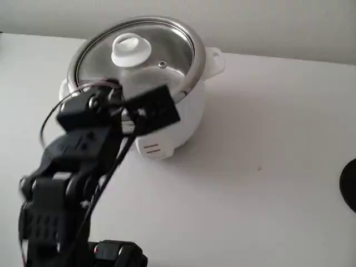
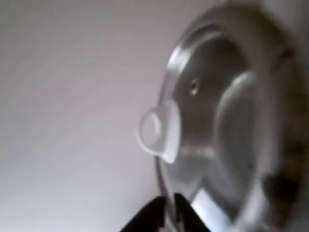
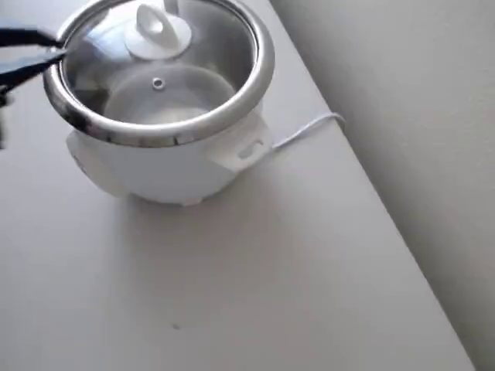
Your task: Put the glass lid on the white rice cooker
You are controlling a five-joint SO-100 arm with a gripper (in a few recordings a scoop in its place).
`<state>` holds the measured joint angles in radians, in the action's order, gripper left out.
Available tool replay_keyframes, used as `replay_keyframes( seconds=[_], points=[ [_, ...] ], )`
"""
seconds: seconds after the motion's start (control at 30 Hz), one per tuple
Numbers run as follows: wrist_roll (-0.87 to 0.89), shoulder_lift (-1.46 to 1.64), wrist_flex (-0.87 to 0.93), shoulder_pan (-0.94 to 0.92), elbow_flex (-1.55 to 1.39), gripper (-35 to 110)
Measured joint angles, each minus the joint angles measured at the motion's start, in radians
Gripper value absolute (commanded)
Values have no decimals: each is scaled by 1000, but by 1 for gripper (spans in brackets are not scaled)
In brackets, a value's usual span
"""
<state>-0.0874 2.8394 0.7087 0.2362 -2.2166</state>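
Note:
The glass lid (image 1: 161, 47) with its white knob (image 1: 131, 49) lies on the mouth of the white rice cooker (image 1: 186, 119), inside the steel rim. From overhead the lid (image 3: 193, 69) covers the cooker (image 3: 170, 170), and the steam vent shows near the centre. My black gripper (image 3: 58, 52) reaches in from the left, and its fingers converge on the lid's edge. In the wrist view the gripper (image 2: 168, 212) pinches the thin rim of the lid (image 2: 212, 121), with the knob (image 2: 157, 130) just above. In the fixed view the gripper's tips show at the left rim.
The cooker stands at the back of a white table (image 1: 250, 194), close to the wall. A white power cord (image 3: 305, 130) runs from the cooker toward the table's edge. A dark object (image 1: 350, 183) sits at the right edge of the fixed view.

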Motion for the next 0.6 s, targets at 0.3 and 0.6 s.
replay_keyframes(
  seconds=[0.3, 0.6],
  points=[
    [12, 350, 319, -275, -167, 0],
    [9, 443, 499, -336, -433, 0]
  ],
)
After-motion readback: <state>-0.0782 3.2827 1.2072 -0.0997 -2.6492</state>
